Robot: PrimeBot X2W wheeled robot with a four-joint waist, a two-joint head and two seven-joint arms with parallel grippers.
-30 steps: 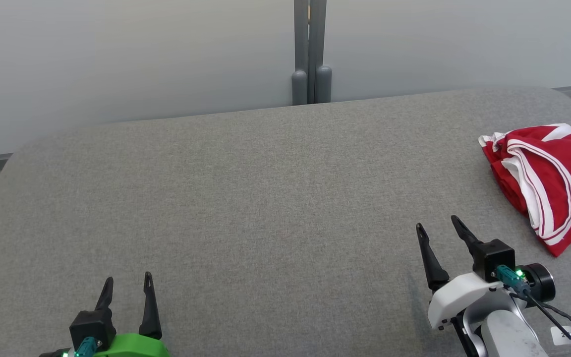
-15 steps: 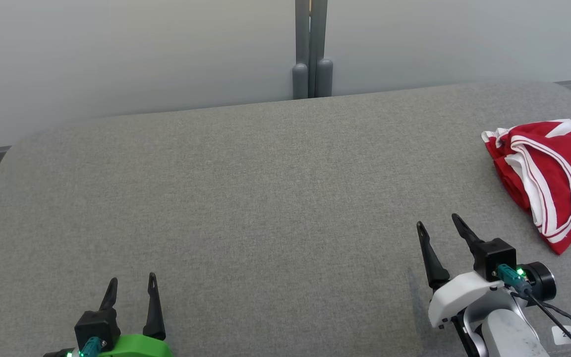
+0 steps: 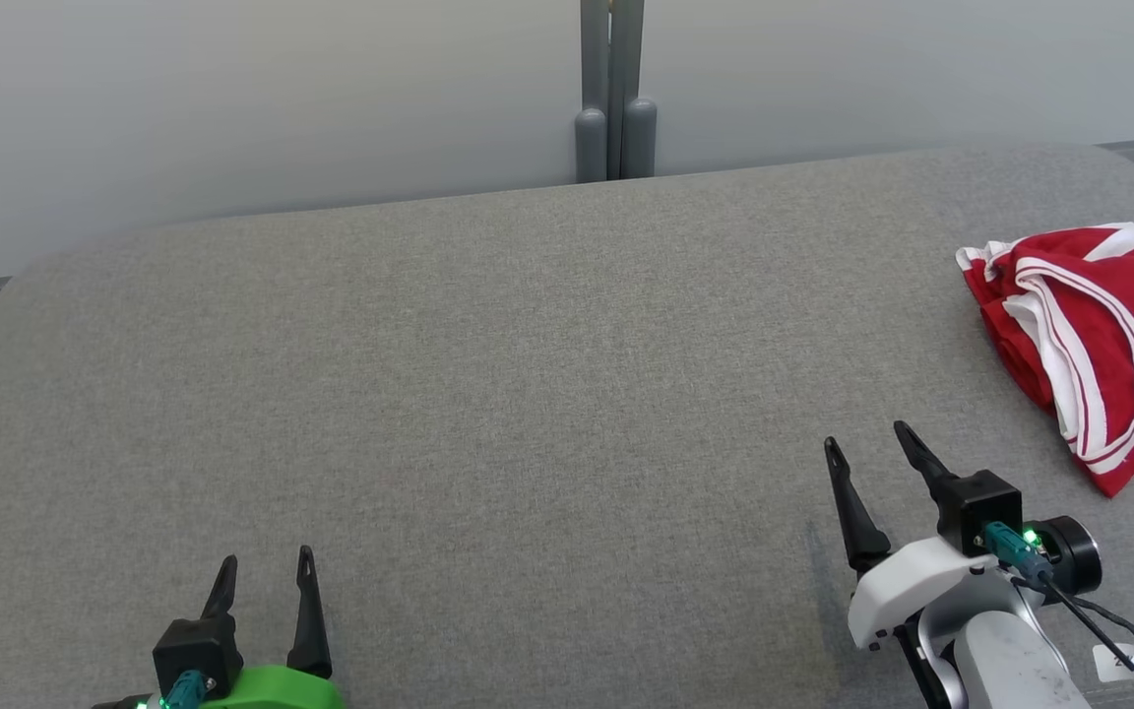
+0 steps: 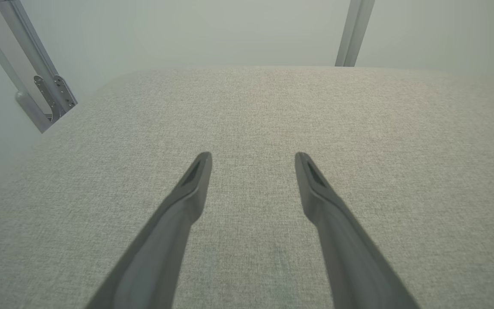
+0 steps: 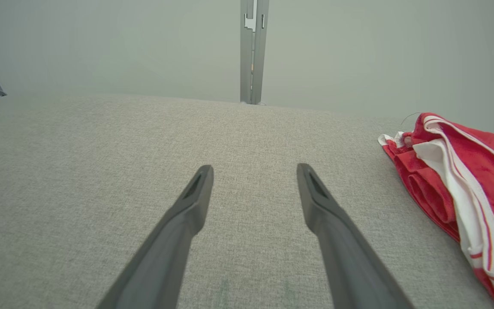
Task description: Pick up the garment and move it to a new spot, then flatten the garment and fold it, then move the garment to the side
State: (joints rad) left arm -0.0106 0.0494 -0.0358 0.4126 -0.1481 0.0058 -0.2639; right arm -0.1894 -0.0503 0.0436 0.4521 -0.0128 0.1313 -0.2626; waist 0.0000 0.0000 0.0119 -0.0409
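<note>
The garment [image 3: 1089, 340] is red with white trim, bunched in a heap at the table's right edge and partly cut off by the head view's border. The right wrist view shows the same garment [image 5: 465, 189] to the right of my fingers. My right gripper [image 3: 867, 438] stands open over the grey cloth, left of the garment and nearer to me, with nothing between its fingers. At the lower left my left gripper [image 3: 267, 568] is open too, far from the garment. In the left wrist view the left gripper [image 4: 253, 159] hovers over bare cloth.
A grey fabric-covered table [image 3: 488, 394] with rounded corners fills the scene. Behind its far edge stands a pale wall with a grey vertical post [image 3: 614, 94]. A metal bracket [image 4: 43, 92] shows off the table's left corner.
The whole head view has shifted a little, so the camera has moved. The grippers and the garment keep their places on the table.
</note>
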